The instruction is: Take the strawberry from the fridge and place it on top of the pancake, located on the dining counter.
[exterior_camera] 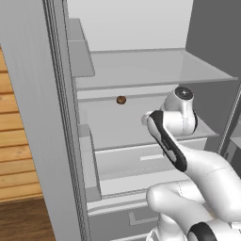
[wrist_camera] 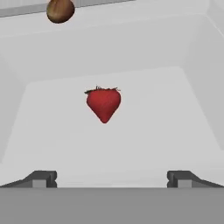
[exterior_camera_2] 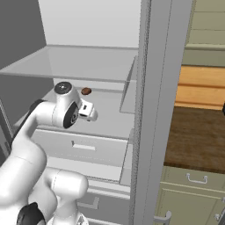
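Matt red strawberry (wrist_camera: 103,103), smooth white fridge (wrist_camera: 131,144)

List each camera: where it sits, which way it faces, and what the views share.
Left base view: behind the arm's left, facing into the fridge; arm rises lower right.
Right base view: behind its right, facing the same shelves, dining counter at right; arm lower left.
Hand view: on the hand, facing the strawberry past the open gripper.
Shared: the small brown item.
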Controlling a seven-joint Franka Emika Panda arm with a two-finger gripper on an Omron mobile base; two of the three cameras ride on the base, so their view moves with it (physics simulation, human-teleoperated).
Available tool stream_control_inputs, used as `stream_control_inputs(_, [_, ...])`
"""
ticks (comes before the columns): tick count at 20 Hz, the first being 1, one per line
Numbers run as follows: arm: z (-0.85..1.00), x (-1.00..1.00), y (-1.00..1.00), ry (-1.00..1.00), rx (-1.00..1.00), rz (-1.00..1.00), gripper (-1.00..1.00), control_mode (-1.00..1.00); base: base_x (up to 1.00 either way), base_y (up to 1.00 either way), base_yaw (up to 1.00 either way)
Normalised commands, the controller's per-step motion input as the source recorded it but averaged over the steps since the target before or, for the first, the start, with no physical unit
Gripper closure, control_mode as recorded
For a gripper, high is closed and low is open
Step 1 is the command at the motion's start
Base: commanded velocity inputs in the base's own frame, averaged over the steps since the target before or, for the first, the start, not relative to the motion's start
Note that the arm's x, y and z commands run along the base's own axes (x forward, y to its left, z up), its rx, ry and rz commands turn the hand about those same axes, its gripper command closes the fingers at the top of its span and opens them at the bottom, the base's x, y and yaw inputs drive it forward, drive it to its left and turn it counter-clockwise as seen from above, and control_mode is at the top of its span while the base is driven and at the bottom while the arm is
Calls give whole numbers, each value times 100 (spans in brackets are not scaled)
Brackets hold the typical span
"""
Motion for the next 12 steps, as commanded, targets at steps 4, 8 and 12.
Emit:
stream_control_inputs(4, [-3,39,-9,0,0,0,-100,-100,0,0,0])
stream_control_inputs(8, [-18,33,3,0,-1,0,-100,-100,0,0,0])
stream_control_inputs(12, [-23,56,2,2,-1,1,-100,-100,0,0,0])
